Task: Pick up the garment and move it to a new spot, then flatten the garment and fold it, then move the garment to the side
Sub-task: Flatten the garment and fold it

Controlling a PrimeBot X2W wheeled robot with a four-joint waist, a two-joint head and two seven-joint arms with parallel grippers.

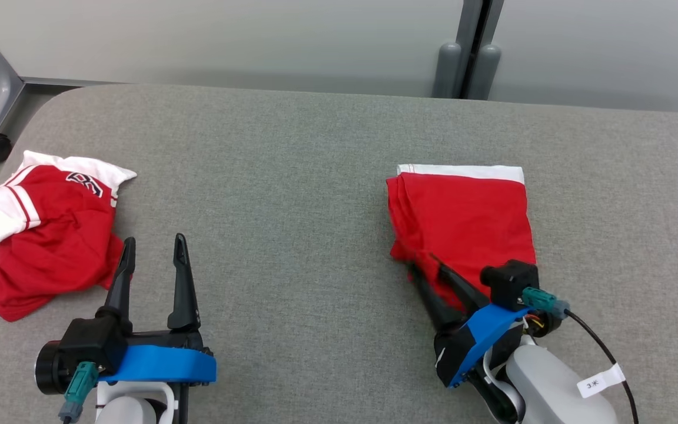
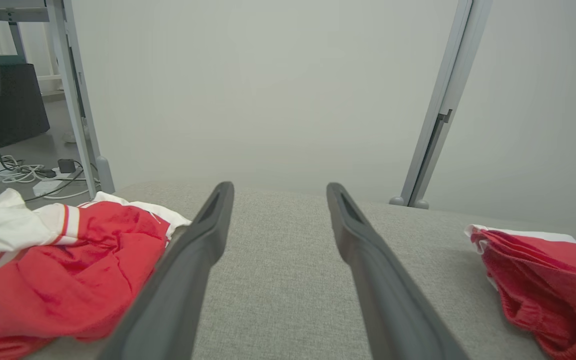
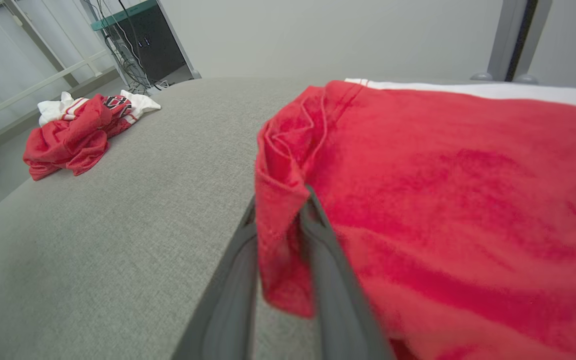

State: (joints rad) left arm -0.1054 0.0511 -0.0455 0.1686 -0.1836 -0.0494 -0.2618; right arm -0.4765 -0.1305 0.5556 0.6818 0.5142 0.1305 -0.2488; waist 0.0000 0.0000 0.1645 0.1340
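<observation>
Your right end effector [image 1: 422, 261], narrow, pinches the near left corner of the folded garment [image 1: 462, 218], whose length runs away from it on the desk's [image 1: 292, 176] right side. Your left end effector [image 1: 155, 238] stands wide and empty, well apart from it.

Soft, even light falls from overhead on the grey table [image 1: 315, 147], bright yet free of glare, and its cloth top looks matte throughout. Shadows stay faint, just a pale smudge beside the folded garment [image 1: 462, 218] on the table's right side. The head view is crisp. Seen from either wrist, the table's far edge bows into a curve, and the dark fingers [image 3: 338, 300] and nearest red fabric go blurry
</observation>
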